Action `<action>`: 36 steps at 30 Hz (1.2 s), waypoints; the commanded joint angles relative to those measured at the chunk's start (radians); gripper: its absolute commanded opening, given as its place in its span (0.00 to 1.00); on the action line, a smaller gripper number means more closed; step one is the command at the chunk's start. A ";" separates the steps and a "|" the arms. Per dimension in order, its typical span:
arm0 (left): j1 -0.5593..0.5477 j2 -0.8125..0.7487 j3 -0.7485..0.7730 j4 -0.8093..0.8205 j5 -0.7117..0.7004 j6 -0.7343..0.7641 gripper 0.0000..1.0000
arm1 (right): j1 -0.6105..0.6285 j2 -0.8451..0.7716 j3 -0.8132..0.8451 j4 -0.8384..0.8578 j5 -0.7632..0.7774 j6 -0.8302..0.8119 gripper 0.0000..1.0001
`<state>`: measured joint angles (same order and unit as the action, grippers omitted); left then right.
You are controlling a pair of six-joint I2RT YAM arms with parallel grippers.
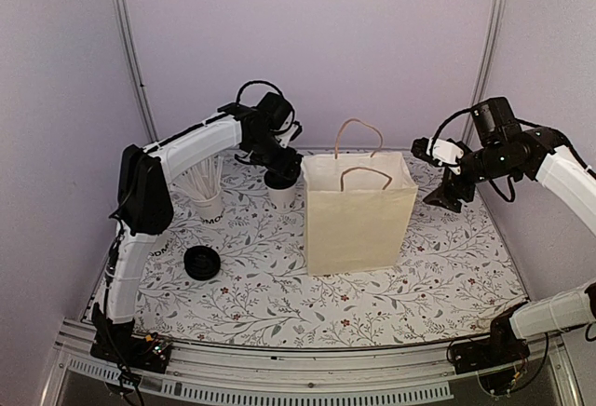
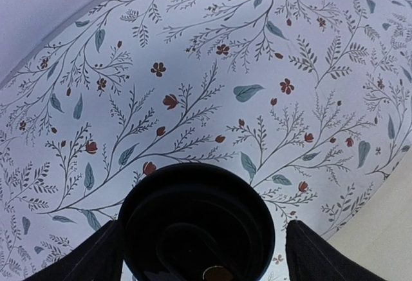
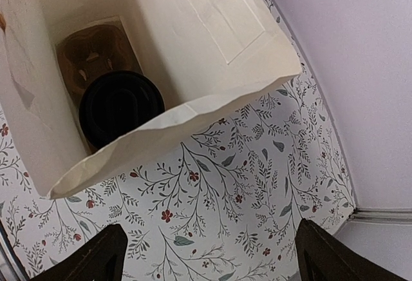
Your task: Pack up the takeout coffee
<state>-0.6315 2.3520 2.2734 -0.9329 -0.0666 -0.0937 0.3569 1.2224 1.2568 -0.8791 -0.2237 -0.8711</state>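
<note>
takeout coffee [image 1: 282, 195] stood upright on the floral table cover [image 1: 279, 304], just beside the paper bag [image 1: 358, 224], at the bag's 9 o'clock

left gripper [image 1: 277, 169] sat over it, jaws wide, straddling the black lid [image 2: 196, 223]; a sliver of gap showed on one side, so I judged it not clamped. right gripper [image 1: 445, 194] hung at the bag's 3 o'clock, jaws wide, empty

handling, my read: thin paper wall, would buckle under a hard squeeze. lid was stiff glossy plastic, probably press-fit, could pop or slip if lifted by it alone. fill level hidden, so treat as full and keep upright. best hold: across the cup just under the lid, where the rim stiffens it

bag was cream paper, creased, flat-bottomed, with loop handles. inside, a brown moulded carrier [image 3: 96, 46] held another black-lidded cup [image 3: 121, 107], with a free pocket at its 9 o'clock
</note>
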 commanded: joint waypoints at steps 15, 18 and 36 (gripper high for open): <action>-0.028 -0.012 0.016 -0.035 -0.080 -0.023 0.98 | -0.006 -0.005 -0.010 0.021 -0.020 0.020 0.94; -0.022 -0.011 0.011 -0.037 -0.074 -0.033 0.98 | -0.006 -0.005 -0.012 0.019 -0.018 0.020 0.94; -0.006 0.006 -0.014 -0.038 -0.024 -0.035 0.87 | -0.010 -0.017 -0.029 0.020 -0.009 0.018 0.94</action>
<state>-0.6449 2.3520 2.2719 -0.9588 -0.0906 -0.1265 0.3565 1.2224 1.2427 -0.8711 -0.2234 -0.8665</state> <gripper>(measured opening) 0.863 0.943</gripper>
